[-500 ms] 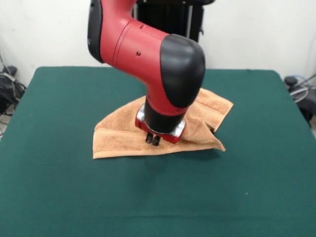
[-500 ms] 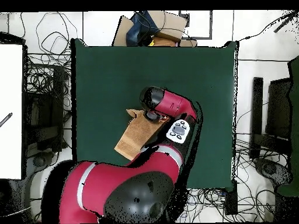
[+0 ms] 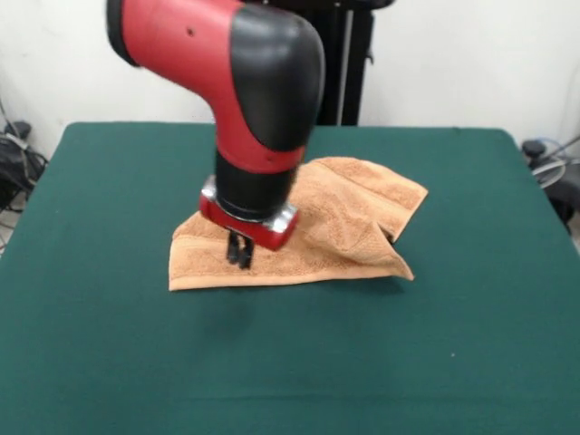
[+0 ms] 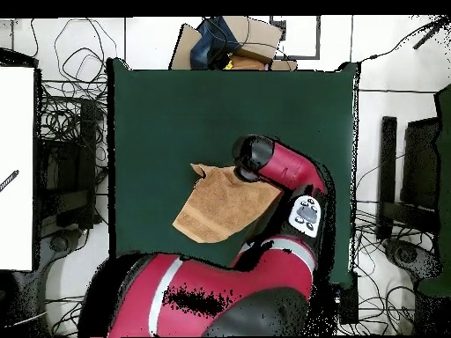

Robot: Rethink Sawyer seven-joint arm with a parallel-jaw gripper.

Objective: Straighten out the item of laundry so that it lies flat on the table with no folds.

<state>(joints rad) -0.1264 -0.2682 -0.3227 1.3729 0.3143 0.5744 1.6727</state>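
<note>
Towel (image 3: 340, 227) — light orange-tan terry, lying near the middle of the dark green table (image 3: 109, 362), bunched and folded rather than flat. In the front view: one straight hemmed edge along the near side with a woven band stripe just behind it, a raised ridge of cloth running back toward the far right corner, a flap doubled over at the right side with a dark pocket of shadow beneath. From overhead: an uneven tan patch (image 4: 216, 207) with a small pointed corner poking out toward the table's far side, the right part hidden under the arm. Gripper (image 3: 239, 254) — hanging from the red and black wrist above the towel's near left portion, black fingertips (image 3: 245, 255) pressed close together with no gap seen between them, pointing straight down at the cloth near the banded hem. No cloth pinched between them; contact with the towel's surface not clear from either view.
</note>
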